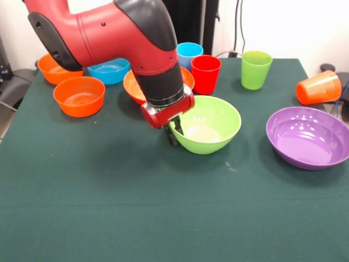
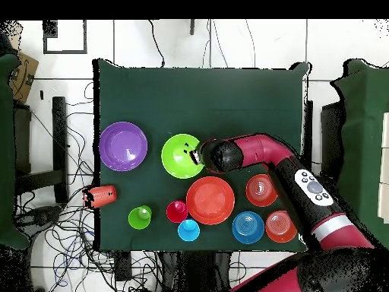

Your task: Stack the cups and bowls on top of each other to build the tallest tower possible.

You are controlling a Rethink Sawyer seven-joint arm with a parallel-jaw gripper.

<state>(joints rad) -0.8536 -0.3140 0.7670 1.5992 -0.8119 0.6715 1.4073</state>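
Observation:
My gripper (image 1: 175,132) (image 2: 198,157) stands at the left rim of the large lime green bowl (image 1: 210,126) (image 2: 179,156), one finger inside and one outside, shut on the rim. The bowl rests on the table. The large orange-red bowl (image 1: 131,86) (image 2: 210,200) sits behind my arm, partly hidden. The large purple bowl (image 1: 308,136) (image 2: 123,146) is at the right. Two small orange bowls (image 1: 79,96) (image 1: 50,69) and the small blue bowl (image 1: 109,71) are far left. The light blue cup (image 1: 189,53), red cup (image 1: 205,73) and green cup (image 1: 256,69) stand upright. The orange cup (image 1: 319,87) lies on its side.
The green table cloth (image 1: 109,207) is bare along the front. The orange cup lies close to the table's right edge in the front view. Cables (image 2: 45,220) lie on the floor beside the table.

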